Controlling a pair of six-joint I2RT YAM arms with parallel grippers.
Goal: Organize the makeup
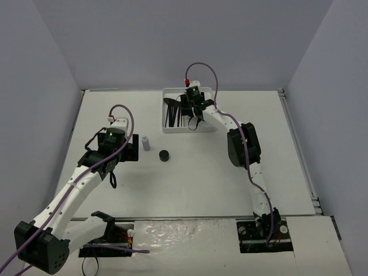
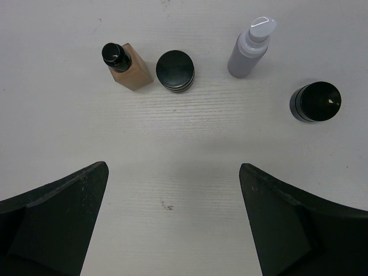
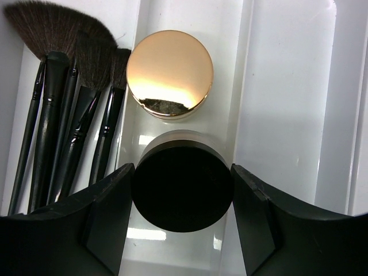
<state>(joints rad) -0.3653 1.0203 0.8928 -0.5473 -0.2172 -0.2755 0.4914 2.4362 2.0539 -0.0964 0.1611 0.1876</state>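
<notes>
Collision threatens if my right tool, clamped on the black-lidded jar, bumps the gold jar at twelve o'clock; my left tool stands apart.

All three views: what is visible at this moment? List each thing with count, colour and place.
square tan bottle with black cap: one, tan, on the table, leftmost in the left wrist view
flat round black compact: one, black, just right of the tan bottle
pale grey pump bottle: one, grey, right of the compact
round black jar: one, black, rightmost
thin black brushes: about five, black, tray's left compartment
gold-lidded round jar: one, gold, middle compartment
black-lidded round jar: one, black, middle compartment
white three-compartment tray: one, white, far centre of the table
white table: one
left hand: open, empty, over the table
right hand: closed on the black-lidded round jar
</notes>
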